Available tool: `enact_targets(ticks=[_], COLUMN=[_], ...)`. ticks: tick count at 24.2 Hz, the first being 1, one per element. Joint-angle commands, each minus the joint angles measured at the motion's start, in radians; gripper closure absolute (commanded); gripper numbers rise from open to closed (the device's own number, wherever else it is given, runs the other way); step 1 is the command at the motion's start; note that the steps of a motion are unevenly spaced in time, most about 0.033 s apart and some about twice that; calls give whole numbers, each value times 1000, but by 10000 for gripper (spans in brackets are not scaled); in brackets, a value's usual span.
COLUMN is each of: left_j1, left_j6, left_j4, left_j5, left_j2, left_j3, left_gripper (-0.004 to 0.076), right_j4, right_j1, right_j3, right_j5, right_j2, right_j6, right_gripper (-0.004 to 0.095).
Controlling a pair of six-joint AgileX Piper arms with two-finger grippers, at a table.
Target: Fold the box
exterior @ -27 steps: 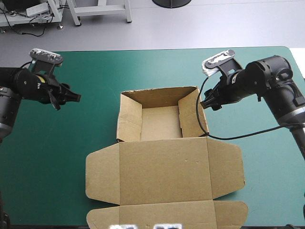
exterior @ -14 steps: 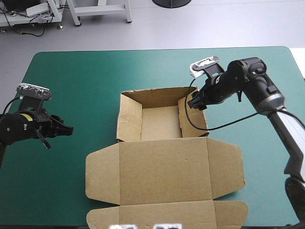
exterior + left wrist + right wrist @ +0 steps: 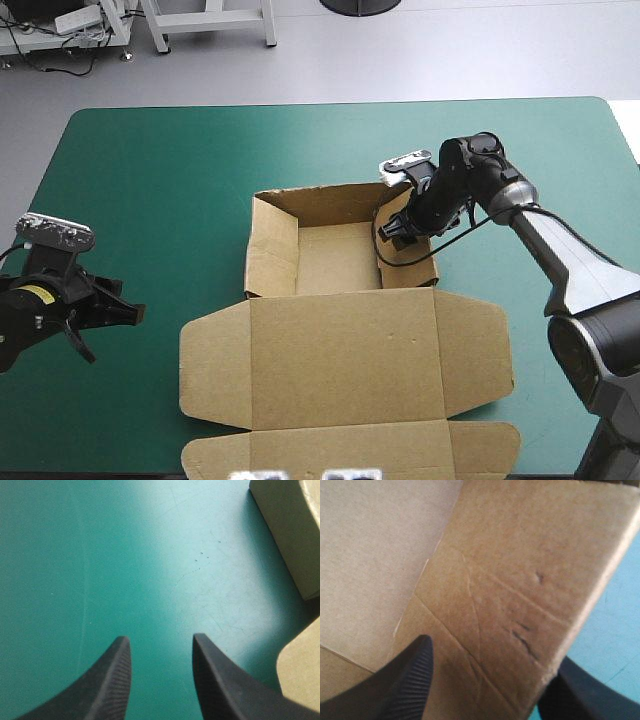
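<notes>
At the left, near the tabletop's left edge, the left tool (image 3: pixel 128 312) hovers well above the teal-green cover (image 3: pixel 180 170), its black fingers (image 3: pixel 112 680) apart and holding nothing. Its wrist view shows bare cover ahead, marked with fine scratches and a pale patch of glare, and a corner of the box just off to the side. The brown box (image 3: pixel 345 370) sits in the middle of the tabletop. Its tray (image 3: pixel 335 258) has its walls raised on the far side, and its lid (image 3: pixel 345 440) lies flat toward the near edge. To the right, the right tool (image 3: pixel 395 228) stands open astride the tray's right wall (image 3: pixel 520 595), one finger inside and one outside. Grey floor (image 3: pixel 450 50) lies beyond the far edge.
</notes>
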Motion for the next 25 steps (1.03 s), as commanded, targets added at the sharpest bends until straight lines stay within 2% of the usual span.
enact_targets(ticks=[1, 2, 3, 4, 6, 9, 15, 19, 25], left_j1=[3, 3, 3, 3, 3, 3, 3, 3, 3], left_j6=[-9, -9, -9, -9, -9, -9, -9, -6, -6], left_j4=[-25, -25, -23, -22, -22, -16, -14, -14, -17], left_j5=[-67, -67, -67, -67, -67, -67, -69, -75, -85], left_j2=[-7, -7, -7, -7, -7, -7, -7, -5, -5], left_j3=[-24, -24, -24, -24, -24, -24, -24, -24, -24], left_gripper=[437, 437, 437, 437, 437, 437, 437, 437, 439], right_j4=[19, 19, 17, 17, -3, -114, -185, -192, -175], right_j1=[-6, -6, -6, -6, -6, -19, -151, -403, -626], right_j3=[-22, -22, -22, -22, -22, -66, -253, -369, -372], right_j5=[-37, -41, -42, -42, -47, -41, 5, -1, -42], right_j2=[-49, -44, -34, -30, -10, -4, -4, -4, 27], right_j6=[-11, -11, -22, -32, -59, -62, -70, -114, -139], right_gripper=[669, 759, 891, 929, 933, 933, 933, 933, 933])
